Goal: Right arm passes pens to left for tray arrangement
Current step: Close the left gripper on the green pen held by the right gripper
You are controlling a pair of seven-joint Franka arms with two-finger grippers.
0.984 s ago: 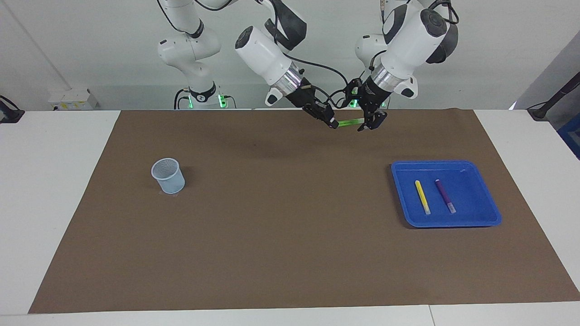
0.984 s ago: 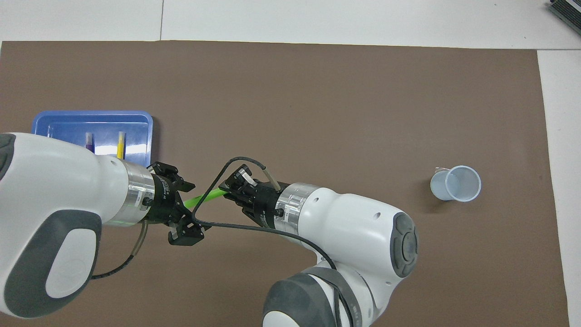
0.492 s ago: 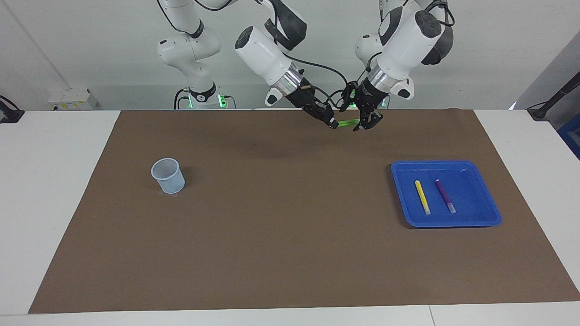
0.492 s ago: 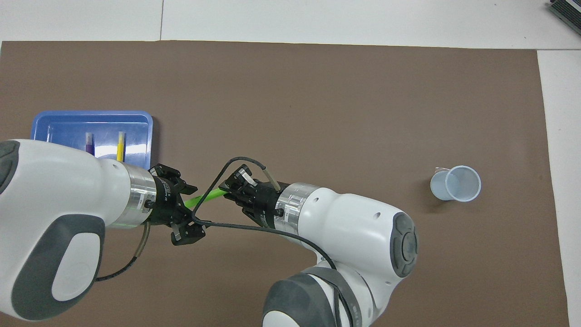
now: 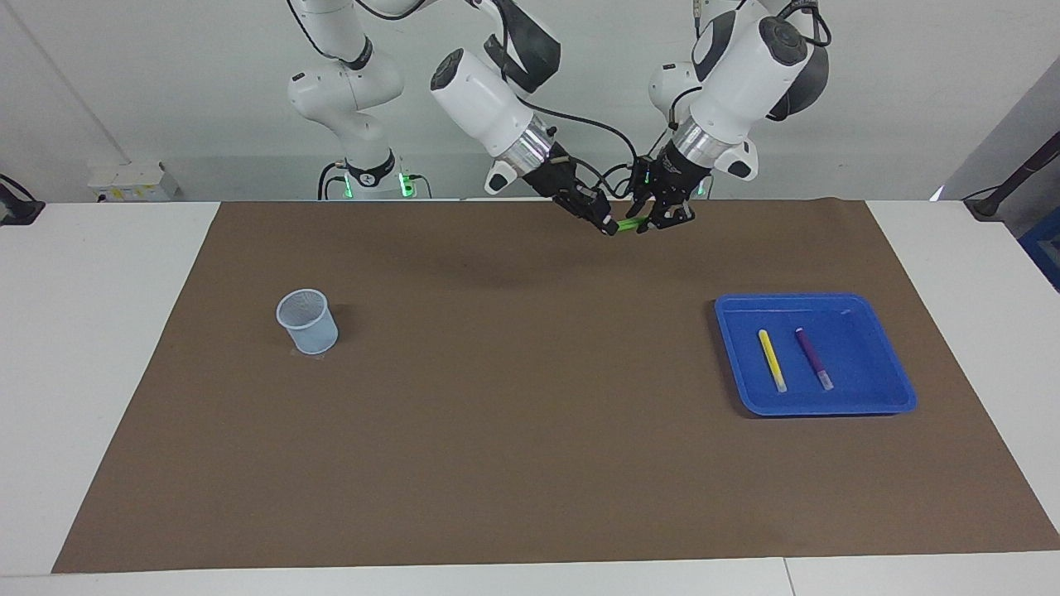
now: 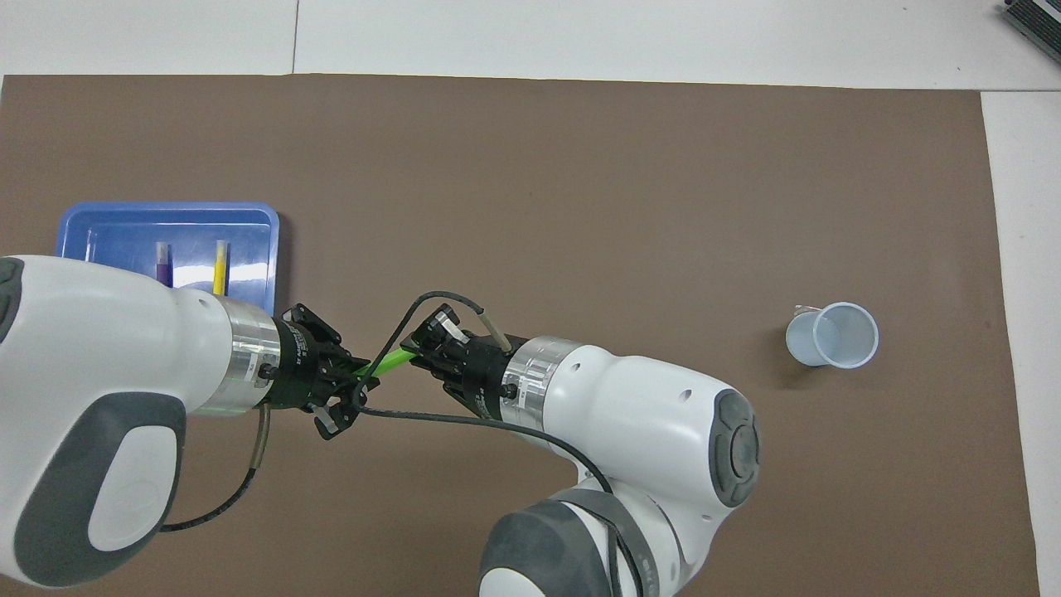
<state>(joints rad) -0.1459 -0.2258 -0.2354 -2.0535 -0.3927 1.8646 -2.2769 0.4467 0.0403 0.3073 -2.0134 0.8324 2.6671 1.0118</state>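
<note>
Green pen hangs in the air over the brown mat, with the right gripper and left gripper both closed on it. Farther out, yellow pen and purple pen lie side by side in the blue tray

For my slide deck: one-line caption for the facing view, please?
Mid-air handover: right gripper and left gripper both grip the green pen; yellow pen and purple pen lie in tray.
</note>
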